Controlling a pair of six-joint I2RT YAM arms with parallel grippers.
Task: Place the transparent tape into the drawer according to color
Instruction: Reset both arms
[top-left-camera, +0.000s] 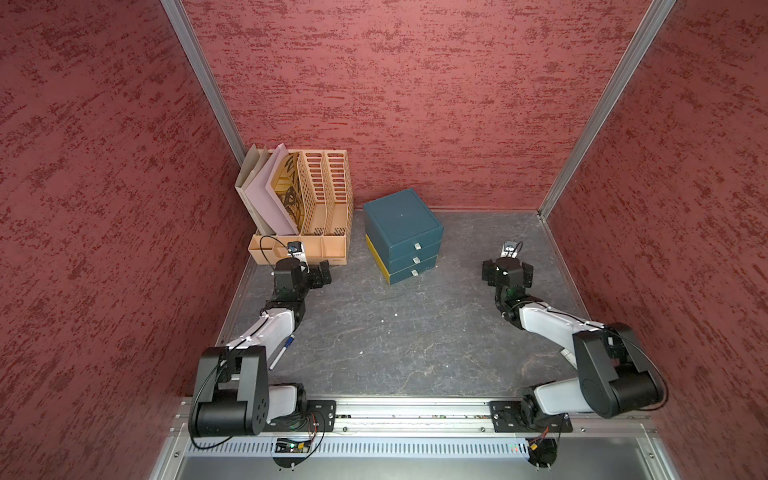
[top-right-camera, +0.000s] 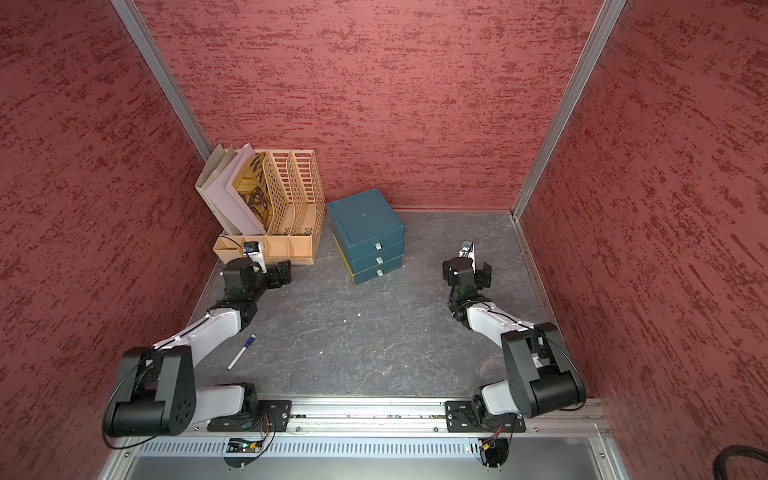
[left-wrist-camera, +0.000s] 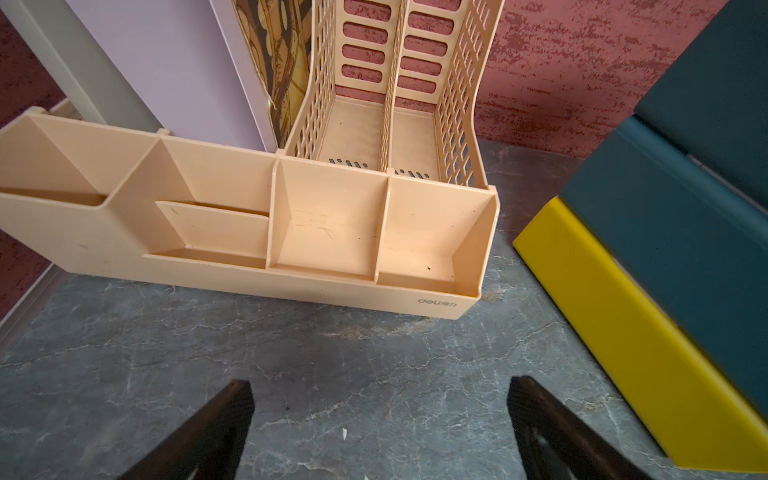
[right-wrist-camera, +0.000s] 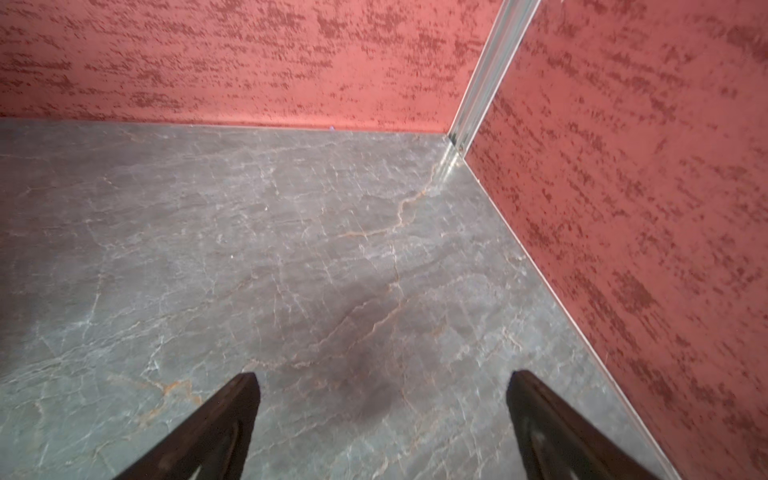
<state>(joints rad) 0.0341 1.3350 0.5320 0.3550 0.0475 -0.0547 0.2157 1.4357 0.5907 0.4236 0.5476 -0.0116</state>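
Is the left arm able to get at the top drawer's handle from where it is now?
Probably yes. The left gripper, jaws open, hangs beside the drawer unit with only bare table between them, and the top handle faces the front, uncovered.
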